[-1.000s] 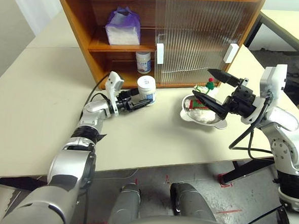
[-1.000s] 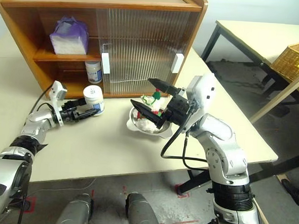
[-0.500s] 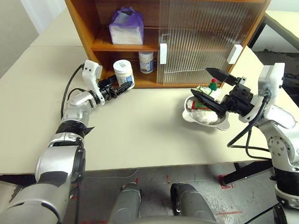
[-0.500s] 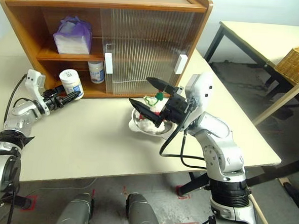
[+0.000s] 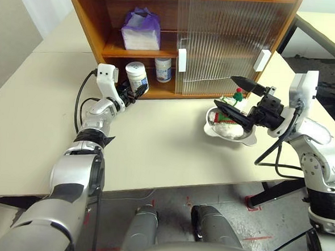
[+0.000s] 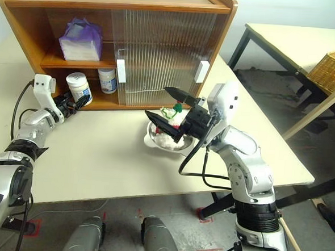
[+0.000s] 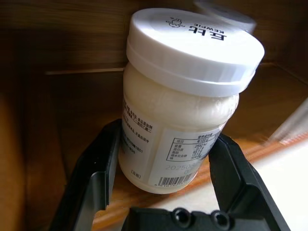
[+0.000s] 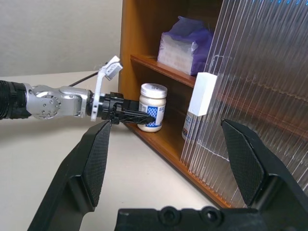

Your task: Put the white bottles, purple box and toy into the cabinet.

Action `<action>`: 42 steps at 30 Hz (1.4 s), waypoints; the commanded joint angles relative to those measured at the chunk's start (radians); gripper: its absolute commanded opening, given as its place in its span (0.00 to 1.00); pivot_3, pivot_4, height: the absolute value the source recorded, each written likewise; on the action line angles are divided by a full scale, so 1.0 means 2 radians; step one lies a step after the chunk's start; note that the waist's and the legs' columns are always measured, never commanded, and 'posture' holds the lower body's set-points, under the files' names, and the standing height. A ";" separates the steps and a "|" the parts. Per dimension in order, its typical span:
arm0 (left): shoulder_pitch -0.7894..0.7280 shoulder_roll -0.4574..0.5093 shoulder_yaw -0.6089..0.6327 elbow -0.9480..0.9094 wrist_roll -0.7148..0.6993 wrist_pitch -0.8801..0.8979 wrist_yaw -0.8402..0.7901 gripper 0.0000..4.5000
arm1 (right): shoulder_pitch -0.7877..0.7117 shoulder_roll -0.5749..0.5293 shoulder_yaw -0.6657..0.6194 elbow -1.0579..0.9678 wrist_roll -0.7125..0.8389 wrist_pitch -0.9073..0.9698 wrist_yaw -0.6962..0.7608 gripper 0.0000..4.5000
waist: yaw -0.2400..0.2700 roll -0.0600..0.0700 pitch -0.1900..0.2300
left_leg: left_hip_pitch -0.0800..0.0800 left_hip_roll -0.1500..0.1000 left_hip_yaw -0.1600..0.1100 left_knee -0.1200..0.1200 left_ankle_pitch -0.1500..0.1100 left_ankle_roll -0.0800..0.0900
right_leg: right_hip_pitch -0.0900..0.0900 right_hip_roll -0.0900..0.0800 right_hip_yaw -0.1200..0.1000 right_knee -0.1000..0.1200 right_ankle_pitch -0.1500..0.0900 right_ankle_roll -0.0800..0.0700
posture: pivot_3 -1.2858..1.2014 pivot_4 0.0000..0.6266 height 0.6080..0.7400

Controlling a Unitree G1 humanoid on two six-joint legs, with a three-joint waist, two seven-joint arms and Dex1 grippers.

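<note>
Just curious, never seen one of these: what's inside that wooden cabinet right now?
In the cabinet: a purple box on the upper shelf, a white bottle below. The space behind the ribbed doors looks empty.

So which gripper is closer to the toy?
The right. The right gripper hangs open just above the toy in the bowl; the left gripper is at the cabinet, holding a bottle.

A lab-like test room: plain beige tables (image 5: 172, 148) on black frames, bare concrete floor (image 6: 206, 241) marked with red tape.
</note>
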 commanded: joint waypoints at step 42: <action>-0.077 -0.047 0.008 0.074 0.070 0.021 0.225 1.00 | 0.013 -0.007 -0.005 -0.022 0.001 0.005 -0.011 1.00 | -0.006 0.000 0.000 | 0.002 0.000 0.001 0.000 0.000 0.000 | 0.001 0.000 0.000 0.000 0.000 0.000 | 0.47 0.11 1.00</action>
